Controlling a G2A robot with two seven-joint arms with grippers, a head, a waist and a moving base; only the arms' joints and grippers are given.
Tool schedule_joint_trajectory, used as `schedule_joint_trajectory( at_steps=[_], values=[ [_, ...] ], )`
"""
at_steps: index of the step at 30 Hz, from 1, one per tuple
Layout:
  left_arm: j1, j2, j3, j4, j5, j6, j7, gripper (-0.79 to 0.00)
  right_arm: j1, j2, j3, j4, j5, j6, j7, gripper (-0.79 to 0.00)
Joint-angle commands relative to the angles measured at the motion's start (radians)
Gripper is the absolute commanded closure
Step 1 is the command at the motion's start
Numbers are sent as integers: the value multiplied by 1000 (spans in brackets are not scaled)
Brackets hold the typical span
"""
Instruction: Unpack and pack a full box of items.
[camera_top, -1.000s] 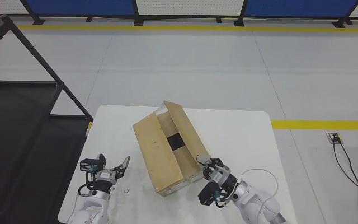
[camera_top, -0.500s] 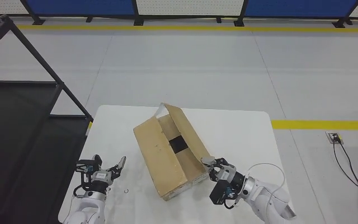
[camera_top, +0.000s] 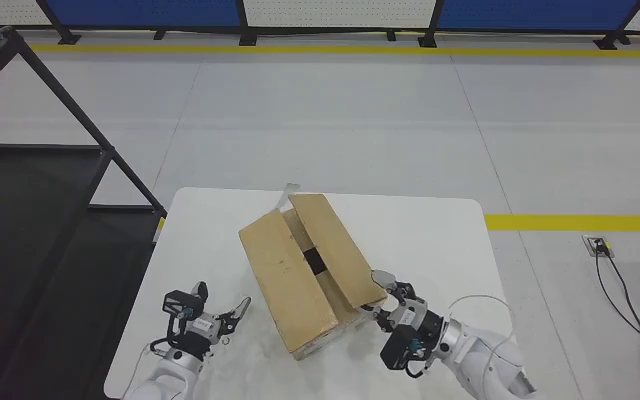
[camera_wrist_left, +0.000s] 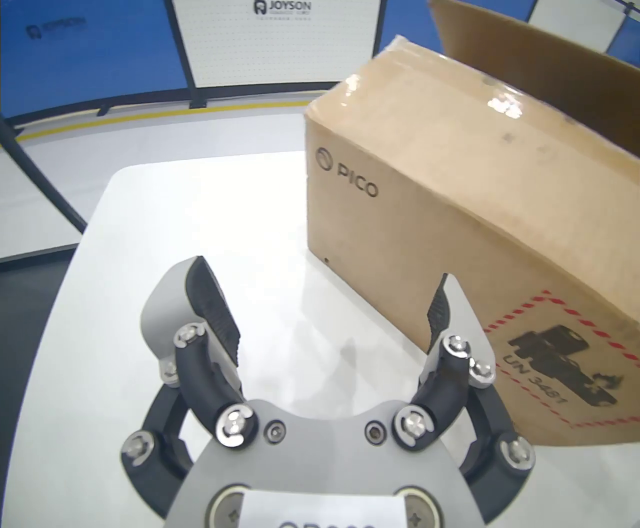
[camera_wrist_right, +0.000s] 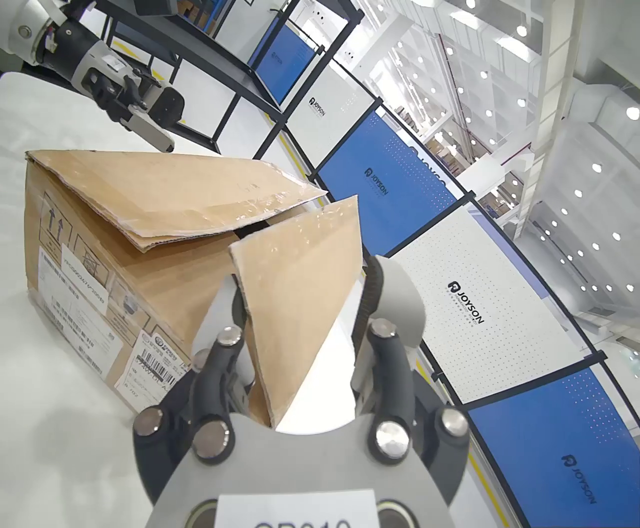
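White bench on pale grey floor, blue panels behind. Cardboard box near mid-bench, set askew, top flaps partly raised. Left pincer just beside the box's long side, spread wide, empty. Right pincer at the far side's near corner, fingers parted around a flap corner, not clamped.

the box blocks the middle of the table, with passing room either side.
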Motion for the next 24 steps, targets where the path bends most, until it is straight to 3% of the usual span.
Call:
schedule_joint_trajectory(
  at_steps=[1,5,10,24],
  values=[
    [11,5,-1,-4,24,-66,6,-785,-15,3,7,-19,13,3,-29,-785],
    [35,17,-11,-13,67,-189,25,-785,-51,12,32,-66,10,14,-75,-785],
    [45,27,-7,-18,105,-280,27,-785,-99,22,59,-130,9,23,-115,-785],
    [3,15,122,-3,167,-178,20,-785,-175,40,97,-169,19,56,-167,-785]
  ],
)
